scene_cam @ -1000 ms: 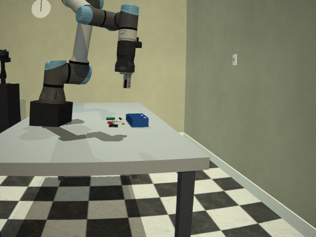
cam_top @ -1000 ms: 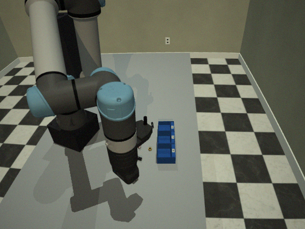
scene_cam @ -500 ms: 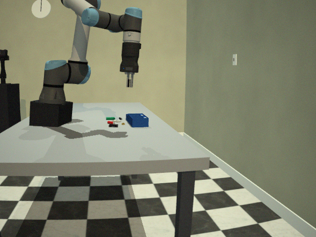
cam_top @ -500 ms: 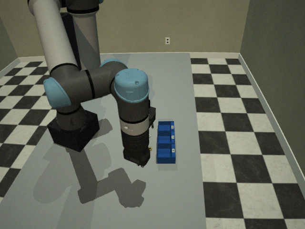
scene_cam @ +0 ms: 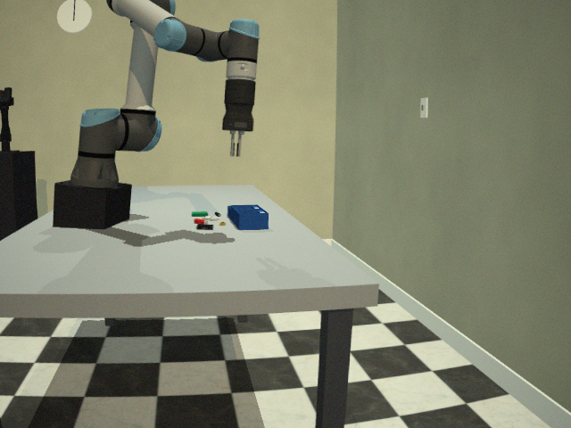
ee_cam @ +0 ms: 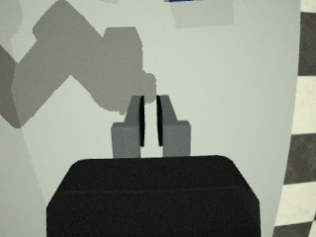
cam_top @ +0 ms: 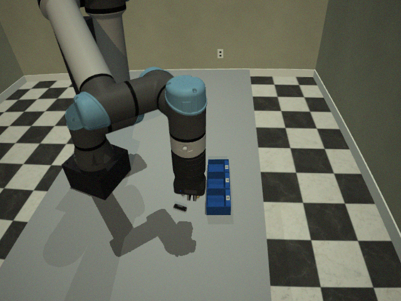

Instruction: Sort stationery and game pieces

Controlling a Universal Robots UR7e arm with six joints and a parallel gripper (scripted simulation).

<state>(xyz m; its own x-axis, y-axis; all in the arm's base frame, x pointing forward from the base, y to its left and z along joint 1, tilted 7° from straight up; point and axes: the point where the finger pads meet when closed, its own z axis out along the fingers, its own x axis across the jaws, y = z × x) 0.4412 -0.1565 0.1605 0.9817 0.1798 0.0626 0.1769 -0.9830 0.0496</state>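
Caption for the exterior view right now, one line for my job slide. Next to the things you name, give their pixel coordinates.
Pincer (cam_top: 192, 197) (scene_cam: 235, 155) (ee_cam: 150, 111) poised empty above the table (cam_top: 233, 259) (scene_cam: 194, 271) (ee_cam: 247, 99), small items lying beside the blue bins (cam_top: 218, 210) (scene_cam: 251, 222).

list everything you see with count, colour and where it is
bin block: 1, blue, three compartments, on the table
black piece: 1, lying nearest the camera in the group
red piece: 1, behind it
green piece: 1, left rear of the group
white piece: 1, mid-group
small dark piece: 1, rear, near the bins
small yellowish piece: 1, between black piece and bins
clock: 1, white, back wall
robot arm: 1, grey, black and blue, on a black block
fingers: 2, grey, slightly apart, above the table
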